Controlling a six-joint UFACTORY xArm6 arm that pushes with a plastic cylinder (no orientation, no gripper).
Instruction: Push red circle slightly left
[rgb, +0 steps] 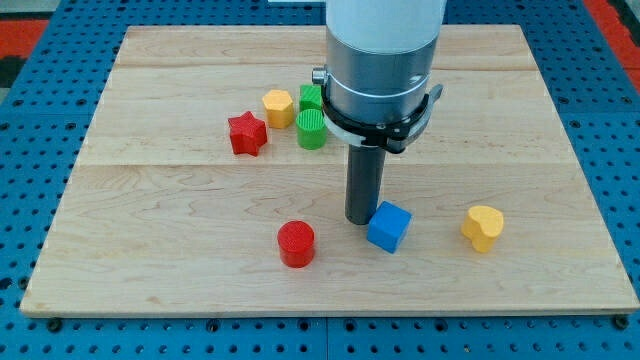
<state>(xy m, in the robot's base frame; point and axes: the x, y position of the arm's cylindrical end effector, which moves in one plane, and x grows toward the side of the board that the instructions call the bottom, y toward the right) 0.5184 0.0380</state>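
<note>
The red circle (296, 243) lies on the wooden board (150, 190) toward the view's bottom, left of centre. My tip (360, 221) stands to the right of it and slightly above, with a gap between them. The blue cube (388, 226) sits right against the tip on its right side.
A red star (247, 133), a yellow hexagon (278, 105) and two green blocks (312, 129), (311, 98) cluster toward the view's top, left of the arm. A yellow heart (483, 227) lies at the right. The arm's wide body hides the board's top middle.
</note>
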